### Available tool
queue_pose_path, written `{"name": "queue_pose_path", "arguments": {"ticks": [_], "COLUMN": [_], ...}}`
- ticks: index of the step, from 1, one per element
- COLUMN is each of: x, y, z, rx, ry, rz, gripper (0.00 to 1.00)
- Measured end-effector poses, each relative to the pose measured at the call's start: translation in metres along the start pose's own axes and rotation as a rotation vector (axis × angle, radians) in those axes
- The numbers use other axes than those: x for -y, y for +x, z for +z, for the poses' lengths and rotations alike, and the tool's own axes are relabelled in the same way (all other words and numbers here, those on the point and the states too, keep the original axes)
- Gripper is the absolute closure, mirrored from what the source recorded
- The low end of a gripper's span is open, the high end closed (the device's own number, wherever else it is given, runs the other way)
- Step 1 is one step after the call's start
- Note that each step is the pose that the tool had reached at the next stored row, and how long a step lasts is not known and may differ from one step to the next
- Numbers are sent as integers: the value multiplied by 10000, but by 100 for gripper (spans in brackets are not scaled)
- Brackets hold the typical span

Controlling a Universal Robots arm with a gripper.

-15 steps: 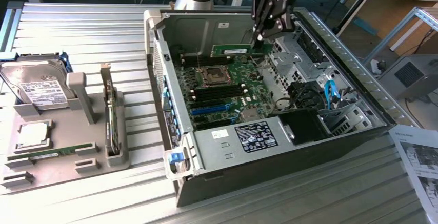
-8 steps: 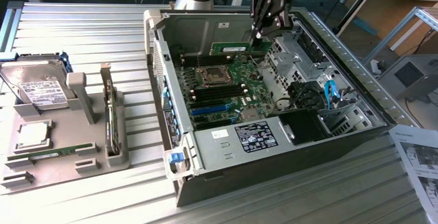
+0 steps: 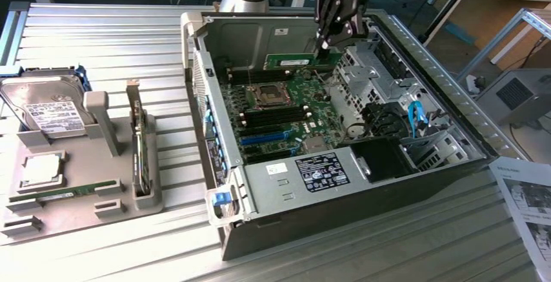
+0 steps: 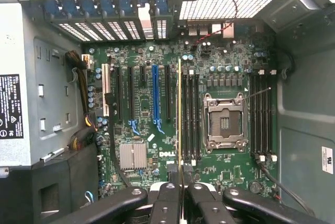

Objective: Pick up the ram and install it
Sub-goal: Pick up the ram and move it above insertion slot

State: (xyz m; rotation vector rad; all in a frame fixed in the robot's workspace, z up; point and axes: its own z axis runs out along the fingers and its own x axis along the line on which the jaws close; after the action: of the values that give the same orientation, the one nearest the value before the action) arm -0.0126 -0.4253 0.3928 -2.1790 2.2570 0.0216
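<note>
My gripper (image 3: pixel 326 47) hangs inside the open computer case (image 3: pixel 258 195), shut on the ram (image 3: pixel 297 60), a long green stick held level above the far end of the motherboard (image 3: pixel 284 111). In the wrist view the ram (image 4: pixel 179 114) appears edge-on as a thin line running away from the gripper (image 4: pixel 180 191). It lines up with the black memory slots (image 4: pixel 189 119) beside the CPU socket (image 4: pixel 225 122). The stick is above the board, apart from the slots.
A grey parts tray (image 3: pixel 112 208) at the exterior view's left carries a hard drive (image 3: pixel 48 111), a CPU (image 3: pixel 41 169), another green stick (image 3: pixel 64 195) and an upright card with a metal bracket (image 3: pixel 138 150). Drive cages and cables (image 3: pixel 388 111) crowd the case's right side. A paper sheet (image 3: pixel 527 201) lies at far right.
</note>
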Motion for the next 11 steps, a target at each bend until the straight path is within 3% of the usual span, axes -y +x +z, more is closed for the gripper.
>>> {"name": "queue_pose_path", "arguments": {"ticks": [4, 11], "x": [0, -4], "y": [-5, -111], "z": [3, 7], "rx": [2, 0], "ry": [1, 0], "rz": [1, 0], "gripper": [88, 88]}}
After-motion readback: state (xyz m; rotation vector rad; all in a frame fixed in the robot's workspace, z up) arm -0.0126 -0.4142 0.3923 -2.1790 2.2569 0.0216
